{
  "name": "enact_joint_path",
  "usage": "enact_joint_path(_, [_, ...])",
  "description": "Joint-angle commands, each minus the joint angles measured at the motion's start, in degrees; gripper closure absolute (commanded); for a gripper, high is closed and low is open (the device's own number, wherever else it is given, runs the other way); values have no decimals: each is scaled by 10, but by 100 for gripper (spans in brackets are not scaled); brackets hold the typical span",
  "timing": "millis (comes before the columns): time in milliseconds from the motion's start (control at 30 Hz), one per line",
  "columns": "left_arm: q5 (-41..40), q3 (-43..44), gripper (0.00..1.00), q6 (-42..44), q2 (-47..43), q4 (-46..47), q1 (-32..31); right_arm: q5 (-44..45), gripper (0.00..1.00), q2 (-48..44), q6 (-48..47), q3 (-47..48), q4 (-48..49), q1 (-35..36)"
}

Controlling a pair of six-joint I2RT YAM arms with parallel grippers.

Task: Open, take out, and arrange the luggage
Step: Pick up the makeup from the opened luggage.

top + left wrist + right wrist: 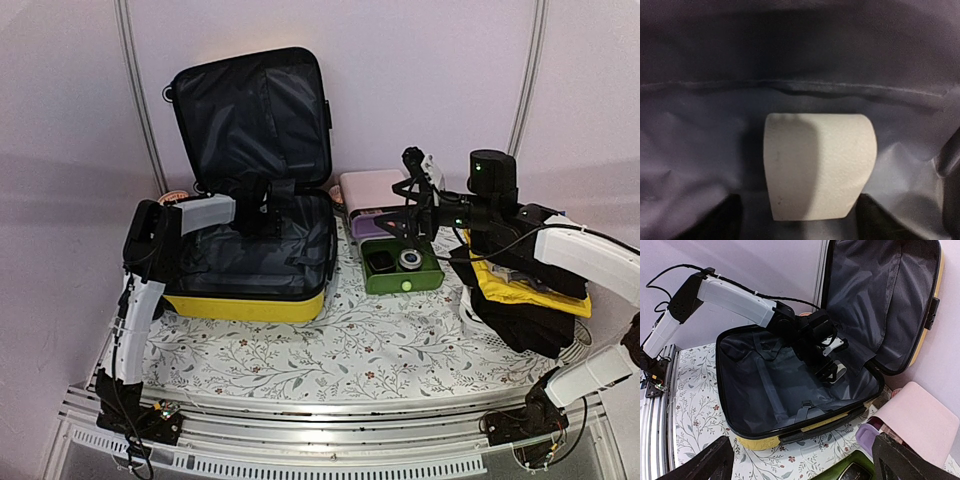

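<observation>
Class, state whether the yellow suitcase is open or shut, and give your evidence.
Open: the luggage has its lid raised upright, black lining exposed.

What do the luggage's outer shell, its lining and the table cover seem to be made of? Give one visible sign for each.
Luggage shell: likely hard plastic, glossy yellow, keeps a rigid edge. Lining: thin dark fabric, probably synthetic; it wrinkles and has a faint sheen. Table cover: flexible sheet with floral print, cloth or vinyl, unclear which.
</observation>
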Motion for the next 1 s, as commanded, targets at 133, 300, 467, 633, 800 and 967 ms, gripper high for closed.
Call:
enact_joint_path(133, [45,23,51,28,13,17,11,10,1,-18,1,-6,18,0])
enact_joint_path(300, [64,16,61,44,-9,12,14,27,1,-32,-13,-5,8,0])
enact_joint_path(467, [126,-51,62,53,-99,37,13,29,1,-42,-13,-4,6,0])
enact_joint_path(633, [391,-192,63,22,-237,157,14,17,1,-36,31,5,15,0])
enact_joint_path(800, [636,-373,64,-181,-359,466,9,23,1,-1,142,53,-30,-5])
enact_joint_path(967, [661,-482,62,-413,-407,799,-29,-34,1,23,170,70,-9,-2])
